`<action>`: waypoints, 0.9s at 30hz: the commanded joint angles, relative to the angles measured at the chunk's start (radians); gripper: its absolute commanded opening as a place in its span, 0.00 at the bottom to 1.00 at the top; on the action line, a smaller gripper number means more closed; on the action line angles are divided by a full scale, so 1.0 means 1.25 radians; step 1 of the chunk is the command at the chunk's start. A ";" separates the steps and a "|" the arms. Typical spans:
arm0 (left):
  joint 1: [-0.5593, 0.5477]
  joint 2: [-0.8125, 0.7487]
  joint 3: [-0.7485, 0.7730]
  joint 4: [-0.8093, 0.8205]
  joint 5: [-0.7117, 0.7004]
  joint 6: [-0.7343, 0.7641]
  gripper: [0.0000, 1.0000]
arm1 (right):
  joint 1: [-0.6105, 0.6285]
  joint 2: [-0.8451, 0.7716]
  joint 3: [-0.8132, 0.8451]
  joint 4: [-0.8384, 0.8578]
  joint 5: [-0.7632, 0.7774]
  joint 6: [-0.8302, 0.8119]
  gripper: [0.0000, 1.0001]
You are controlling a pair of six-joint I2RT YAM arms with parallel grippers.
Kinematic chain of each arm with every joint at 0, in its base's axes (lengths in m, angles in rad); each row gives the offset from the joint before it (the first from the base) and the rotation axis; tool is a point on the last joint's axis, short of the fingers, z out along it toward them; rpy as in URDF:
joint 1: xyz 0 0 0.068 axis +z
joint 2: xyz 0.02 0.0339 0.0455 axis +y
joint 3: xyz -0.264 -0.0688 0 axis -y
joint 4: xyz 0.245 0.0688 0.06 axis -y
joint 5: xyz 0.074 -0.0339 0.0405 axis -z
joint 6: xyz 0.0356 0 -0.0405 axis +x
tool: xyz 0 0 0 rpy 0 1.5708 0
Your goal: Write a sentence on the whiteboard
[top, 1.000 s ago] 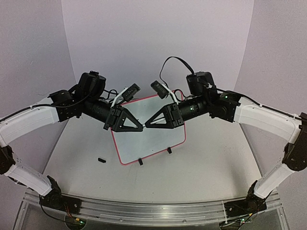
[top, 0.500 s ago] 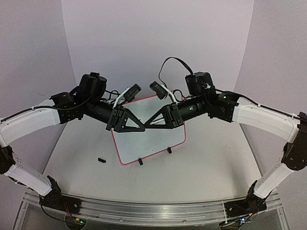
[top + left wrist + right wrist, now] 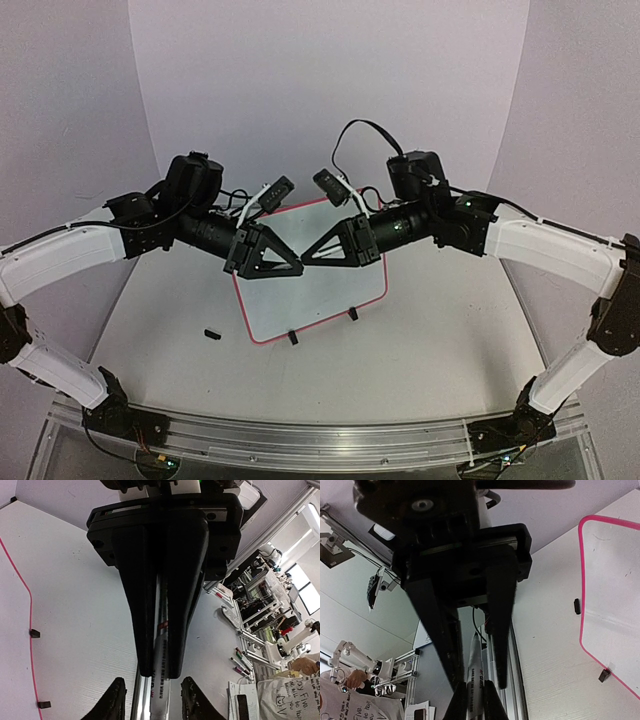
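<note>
The whiteboard (image 3: 315,295), white with a pink-red frame, lies mid-table; it also shows in the right wrist view (image 3: 615,590) and the left wrist view (image 3: 10,630). Above it my two grippers meet tip to tip. A white marker (image 3: 162,685) (image 3: 474,672) spans both. My right gripper (image 3: 309,260) (image 3: 474,702) stands open around the marker. My left gripper (image 3: 296,268) (image 3: 152,702) is shut on the marker, its fingers (image 3: 116,705) gripping the barrel.
A small black cap (image 3: 212,333) lies on the table left of the board. Two black clip feet (image 3: 293,338) jut from the board's near edge. An aluminium rail (image 3: 300,440) runs along the table's near edge. Loose markers (image 3: 240,662) lie beyond the table.
The left jaws are still shut on the marker while the right jaws stand open around it. Both arms stay almost where they were.
</note>
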State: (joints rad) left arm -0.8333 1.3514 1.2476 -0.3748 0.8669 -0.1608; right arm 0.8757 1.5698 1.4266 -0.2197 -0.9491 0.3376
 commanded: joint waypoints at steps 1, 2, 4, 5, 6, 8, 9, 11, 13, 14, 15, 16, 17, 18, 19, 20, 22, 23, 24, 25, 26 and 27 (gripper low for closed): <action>-0.001 -0.072 0.029 -0.071 -0.140 0.064 0.63 | -0.017 -0.075 -0.031 0.037 0.113 -0.020 0.00; 0.003 -0.085 0.036 -0.089 -0.167 0.073 0.70 | -0.020 -0.089 -0.041 0.037 0.140 -0.024 0.00; 0.014 -0.107 0.053 -0.124 -0.206 0.091 0.79 | -0.023 -0.114 -0.060 0.037 0.197 -0.033 0.00; 0.023 -0.118 0.063 -0.144 -0.221 0.100 0.82 | -0.022 -0.125 -0.069 0.037 0.223 -0.038 0.00; 0.033 -0.124 0.071 -0.164 -0.238 0.110 0.85 | -0.022 -0.133 -0.077 0.040 0.245 -0.042 0.00; 0.060 -0.136 0.084 -0.200 -0.261 0.131 0.88 | -0.019 -0.144 -0.095 0.054 0.286 -0.046 0.00; 0.077 -0.141 0.088 -0.215 -0.271 0.146 0.89 | -0.014 -0.148 -0.105 0.064 0.316 -0.048 0.00; 0.119 -0.155 0.090 -0.237 -0.293 0.170 0.90 | 0.009 -0.151 -0.117 0.077 0.369 -0.059 0.00; 0.169 -0.173 0.082 -0.242 -0.331 0.188 0.90 | 0.034 -0.148 -0.124 0.096 0.423 -0.065 0.00; 0.182 -0.183 0.075 -0.242 -0.362 0.195 0.90 | 0.044 -0.145 -0.132 0.117 0.440 -0.062 0.00; 0.190 -0.189 0.070 -0.243 -0.388 0.201 0.90 | 0.050 -0.143 -0.140 0.139 0.451 -0.055 0.00; 0.192 -0.192 0.064 -0.246 -0.408 0.209 0.90 | 0.053 -0.140 -0.153 0.169 0.463 -0.047 0.00; 0.193 -0.191 0.057 -0.248 -0.425 0.212 0.89 | 0.056 -0.135 -0.159 0.197 0.471 -0.039 0.00; 0.195 -0.188 0.048 -0.251 -0.443 0.216 0.89 | 0.059 -0.129 -0.164 0.216 0.479 -0.033 0.00; 0.197 -0.185 0.037 -0.254 -0.460 0.220 0.88 | 0.062 -0.123 -0.168 0.234 0.487 -0.028 0.00; 0.203 -0.180 0.024 -0.256 -0.472 0.224 0.86 | 0.065 -0.114 -0.170 0.251 0.492 -0.024 0.00; 0.216 -0.171 0.001 -0.258 -0.487 0.230 0.80 | 0.069 -0.097 -0.169 0.279 0.495 -0.017 0.00; 0.228 -0.168 -0.009 -0.255 -0.486 0.230 0.77 | 0.070 -0.088 -0.166 0.288 0.495 -0.015 0.00; 0.241 -0.166 -0.020 -0.247 -0.476 0.230 0.75 | 0.071 -0.078 -0.163 0.297 0.496 -0.013 0.00; 0.253 -0.165 -0.029 -0.237 -0.460 0.230 0.73 | 0.072 -0.068 -0.161 0.303 0.496 -0.012 0.00; 0.263 -0.163 -0.036 -0.228 -0.443 0.230 0.71 | 0.073 -0.059 -0.158 0.308 0.496 -0.011 0.00; 0.274 -0.160 -0.044 -0.221 -0.431 0.230 0.69 | 0.075 -0.050 -0.154 0.314 0.495 -0.010 0.00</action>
State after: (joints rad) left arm -0.5395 1.1414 1.2246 -0.6706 0.3141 0.1075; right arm 0.9585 1.4652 1.2163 0.0659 -0.3618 0.3081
